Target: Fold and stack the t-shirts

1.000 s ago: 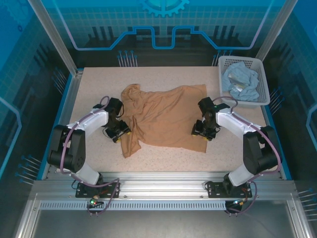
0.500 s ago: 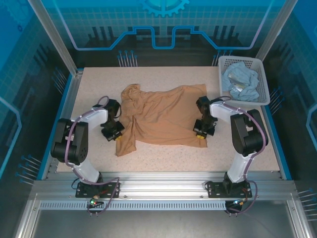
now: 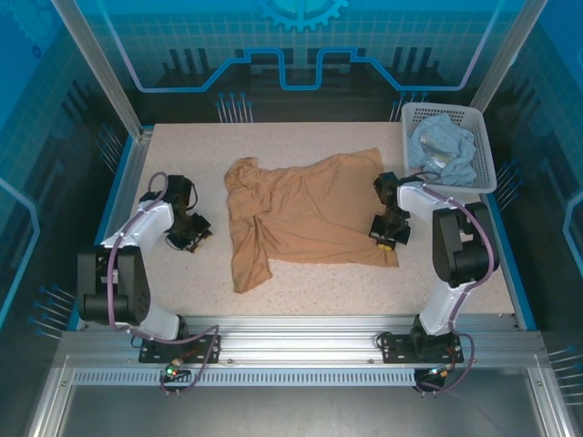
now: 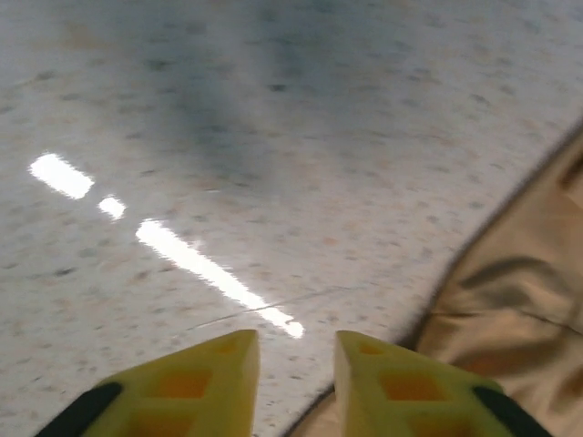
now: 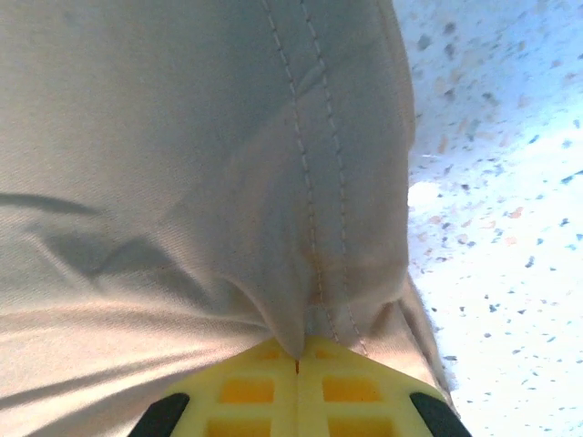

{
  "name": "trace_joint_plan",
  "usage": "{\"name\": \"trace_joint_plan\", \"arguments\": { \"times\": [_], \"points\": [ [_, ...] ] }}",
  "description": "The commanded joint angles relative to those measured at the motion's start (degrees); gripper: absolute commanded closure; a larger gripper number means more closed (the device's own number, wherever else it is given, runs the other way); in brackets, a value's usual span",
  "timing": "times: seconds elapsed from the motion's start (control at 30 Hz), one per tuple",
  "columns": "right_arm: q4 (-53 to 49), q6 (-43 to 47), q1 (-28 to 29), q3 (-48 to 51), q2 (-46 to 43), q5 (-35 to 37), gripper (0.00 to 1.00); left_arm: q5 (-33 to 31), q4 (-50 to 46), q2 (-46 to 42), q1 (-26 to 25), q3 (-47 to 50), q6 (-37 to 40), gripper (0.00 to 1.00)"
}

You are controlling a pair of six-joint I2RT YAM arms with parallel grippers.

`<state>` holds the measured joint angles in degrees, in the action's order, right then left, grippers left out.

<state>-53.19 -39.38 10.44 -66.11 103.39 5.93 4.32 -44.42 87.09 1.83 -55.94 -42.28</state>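
Basket [image 3: 443, 110] near tan t-shirt [image 3: 310, 214]

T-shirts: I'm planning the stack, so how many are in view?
2: a tan t-shirt spread on the table, a pale blue t-shirt crumpled in the white basket. Others could hide beneath it.

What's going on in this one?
A tan shirt lies spread, somewhat rumpled, on the table. The right pincer is shut on the shirt's hem at its near right corner. The left pincer is slightly open over bare table left of the shirt, holding nothing. A blue shirt sits bunched in the basket at the far right corner.
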Motion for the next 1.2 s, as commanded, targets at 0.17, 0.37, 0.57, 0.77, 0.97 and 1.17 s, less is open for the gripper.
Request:
{"name": "trace_joint_plan", "arguments": {
  "times": [0.17, 0.37, 0.57, 0.77, 0.97, 1.17],
  "points": [
    [-2.6, 2.4, 0.3, -1.8, -0.2, 1.8, 1.00, 4.5, 4.6, 12.7, -10.8, -11.4, 1.5, 0.57],
    [-2.3, 2.2, 0.3, -1.8, 0.4, 1.7, 1.00, -3.6, -3.1, 21.2, -13.0, -16.3, 2.7, 0.60],
    [-1.8, 1.8, 0.3, -1.2, 0.4, 1.6, 1.00, -1.5, 0.9, 24.2, -14.8, -16.1, 4.2, 0.66],
    [-1.9, 2.1, 0.1, -1.2, 0.9, 2.7, 1.00, -8.4, -0.9, 22.9, -14.7, -14.5, 2.4, 1.00],
    [-2.5, 2.5, -0.9, -1.6, 1.4, 3.6, 1.00, -10.6, -0.4, 15.3, -9.8, -9.4, 1.9, 1.00],
    [-2.8, 3.4, -1.7, -2.2, 2.5, 4.4, 1.00, -4.3, 3.1, 9.8, -3.4, -4.4, 3.1, 1.00]
  ]
}}
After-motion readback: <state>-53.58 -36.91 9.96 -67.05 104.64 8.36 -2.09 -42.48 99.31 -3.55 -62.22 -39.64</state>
